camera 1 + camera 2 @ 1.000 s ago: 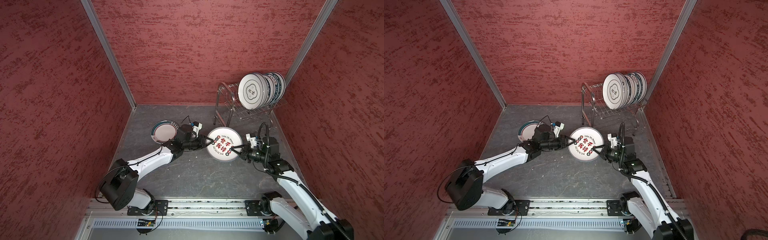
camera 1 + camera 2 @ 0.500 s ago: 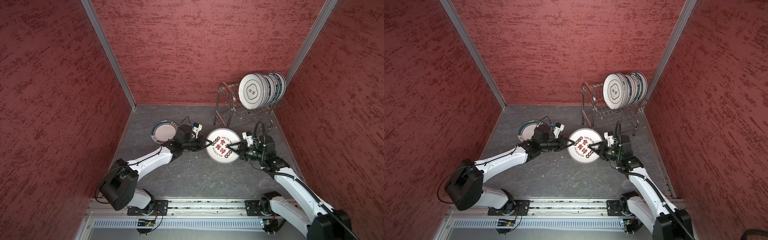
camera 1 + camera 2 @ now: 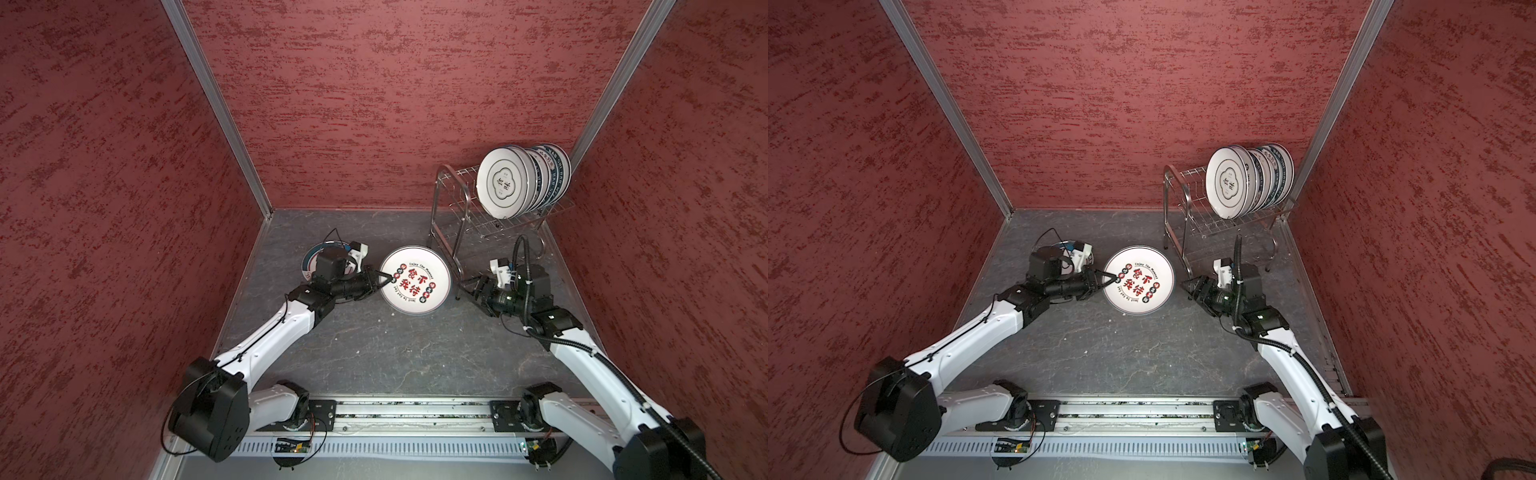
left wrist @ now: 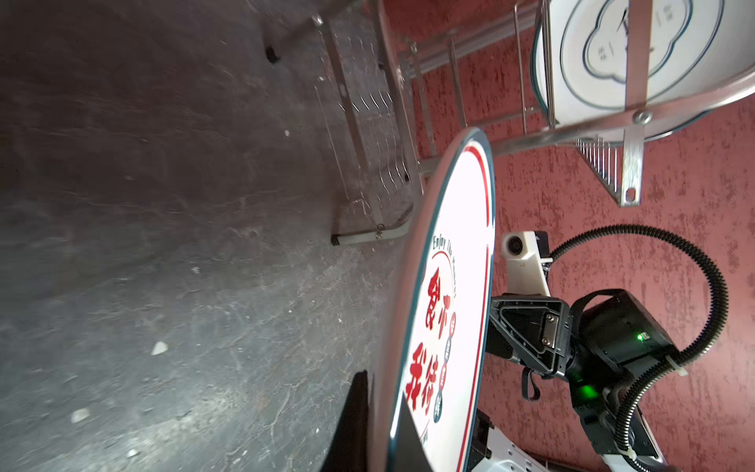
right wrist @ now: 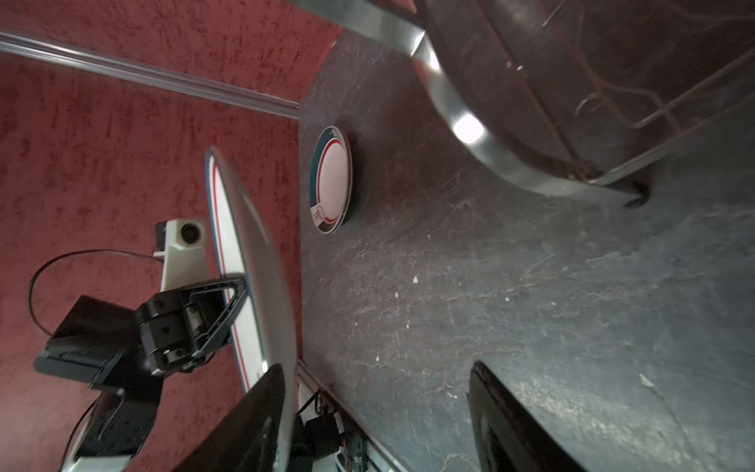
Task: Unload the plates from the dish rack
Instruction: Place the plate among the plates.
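A white plate with red-black Chinese characters [image 3: 415,279] [image 3: 1138,279] hangs roughly level well above the grey table. My left gripper [image 3: 384,279] [image 3: 1106,279] [image 4: 380,433] is shut on its left rim. My right gripper [image 3: 473,291] [image 3: 1188,287] [image 5: 376,367] stands open just off the plate's right rim, holding nothing. The right wrist view shows the plate's underside [image 5: 261,265]. The dish rack [image 3: 457,216] [image 3: 1183,216] stands at the back right with several upright plates [image 3: 505,183] [image 3: 1231,185] on its upper shelf.
A teal-and-red rimmed plate [image 3: 311,259] [image 5: 333,180] lies flat on the table behind my left wrist, partly hidden by it. The rack's legs [image 4: 367,220] [image 5: 470,130] stand close to the held plate and my right gripper. Red walls enclose three sides.
My right gripper opened and let go of the plate's rim. My left gripper closed on the left rim, and the plate shifted slightly left.
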